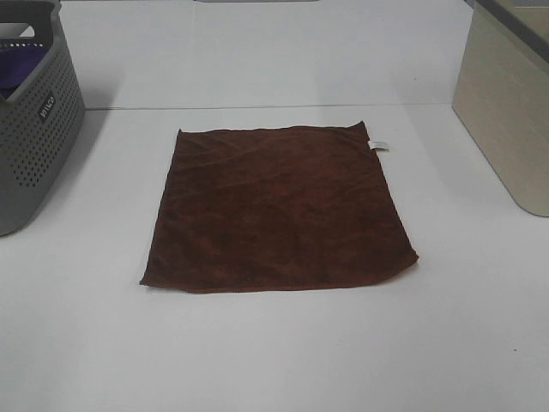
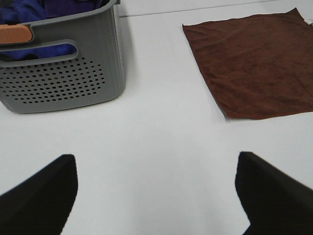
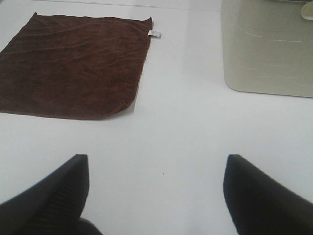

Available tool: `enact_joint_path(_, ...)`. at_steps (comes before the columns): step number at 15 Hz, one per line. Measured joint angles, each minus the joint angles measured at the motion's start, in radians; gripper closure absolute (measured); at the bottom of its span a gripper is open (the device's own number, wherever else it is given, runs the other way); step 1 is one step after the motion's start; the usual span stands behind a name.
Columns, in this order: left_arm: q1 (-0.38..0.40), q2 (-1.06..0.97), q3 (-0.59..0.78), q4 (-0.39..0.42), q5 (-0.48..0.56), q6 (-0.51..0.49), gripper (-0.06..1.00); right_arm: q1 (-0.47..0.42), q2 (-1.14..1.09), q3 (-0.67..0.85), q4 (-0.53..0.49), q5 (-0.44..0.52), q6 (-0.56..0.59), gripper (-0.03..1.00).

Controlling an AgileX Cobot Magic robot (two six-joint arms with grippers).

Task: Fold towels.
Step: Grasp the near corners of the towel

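**Item:** towel [image 1: 279,210], dark reddish-brown, 1 pc. Lies flat and unfolded on the white surface [image 1: 274,360]. Sits ahead of both sets of fingers, well apart from each: inboard of the left fingers [image 2: 39,200] and inboard of the right fingers [image 3: 49,200].
**Tag:** white tag [image 1: 377,144] at the far corner on the right-finger side.
**Fingers:** both pairs spread wide, nothing held, over bare surface.
**Nearby:** grey basket [image 2: 63,73] w/ purple cloth [image 2: 29,10] ahead of the left fingers, outboard. Beige bin [image 3: 266,49] ahead of the right fingers, outboard.
**Condition:** near corner by the right fingers curls up slightly; edges not quite square.
**Risks (est.):**
- Thin cloth flat on a smooth surface, so the fingers may slide over it or pinch nothing.
- Uneven lift L vs R gives a skewed fold w/ mismatched edges.
- Dragging bunches or shifts the whole cloth.
- A wide swing may clip the basket or bin.
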Motion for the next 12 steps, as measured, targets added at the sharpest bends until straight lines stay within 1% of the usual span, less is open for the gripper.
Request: enact_joint_path(12, 0.0, 0.0, 0.0, 0.0, 0.0, 0.0, 0.13, 0.0, 0.0, 0.0, 0.0, 0.0, 0.0, 0.23)
